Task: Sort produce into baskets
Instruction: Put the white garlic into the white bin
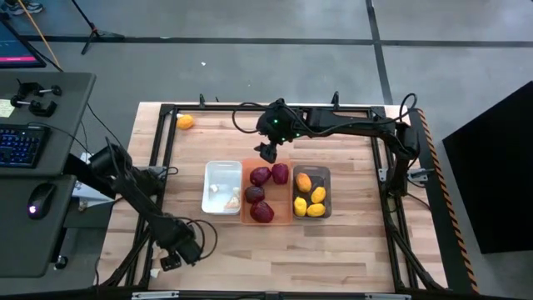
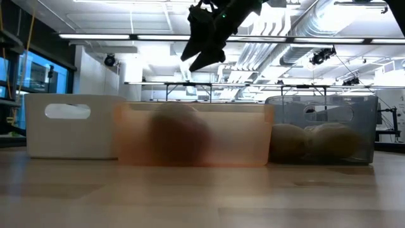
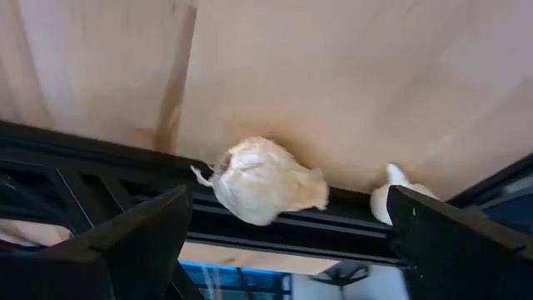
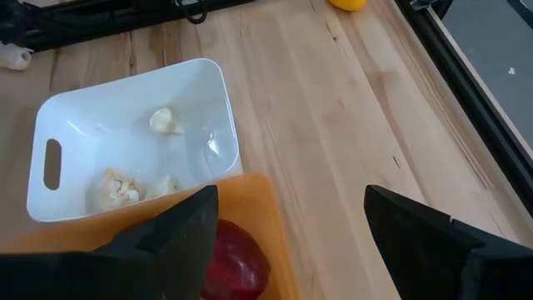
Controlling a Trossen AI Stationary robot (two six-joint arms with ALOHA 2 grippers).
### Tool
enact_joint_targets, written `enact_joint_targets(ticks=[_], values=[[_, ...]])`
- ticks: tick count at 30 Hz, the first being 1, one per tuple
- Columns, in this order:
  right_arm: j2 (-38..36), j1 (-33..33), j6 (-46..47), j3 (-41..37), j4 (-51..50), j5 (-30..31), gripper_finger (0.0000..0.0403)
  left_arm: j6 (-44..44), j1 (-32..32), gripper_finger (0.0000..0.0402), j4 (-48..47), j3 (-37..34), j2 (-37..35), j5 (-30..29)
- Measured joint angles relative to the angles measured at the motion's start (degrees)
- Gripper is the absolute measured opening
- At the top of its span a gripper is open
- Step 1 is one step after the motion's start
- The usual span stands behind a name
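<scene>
Three baskets stand in a row mid-table: a white basket [image 1: 222,186] with garlic bulbs, an orange basket [image 1: 266,193] with dark red pieces, and a dark grey basket [image 1: 311,193] with yellow lemons. My left gripper [image 1: 171,262] is open at the table's near left corner. In its wrist view its fingers stand either side of a whitish garlic bulb [image 3: 265,181] without touching it; the bulb lies against the black frame rail [image 3: 100,158]. A second bulb [image 3: 398,196] lies beside it. My right gripper [image 1: 266,152] hangs open and holds nothing, above the orange basket's far edge [image 4: 250,187].
One lemon [image 1: 185,122] lies loose at the table's far left corner. A black frame [image 1: 166,150] runs round the tabletop's edges. A desk with keyboard [image 1: 21,143] and mouse stands left of the table. Bare wood lies in front of the baskets [image 2: 202,190].
</scene>
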Motion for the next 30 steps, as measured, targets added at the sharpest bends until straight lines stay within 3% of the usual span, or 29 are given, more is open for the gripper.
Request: enact_joint_targets(ticks=[30], values=[[0.02,0.04,0.67,0.00,-4.71,0.00,0.0291,4.26,-5.28,0.0390,7.07,-5.89,0.50,0.16]])
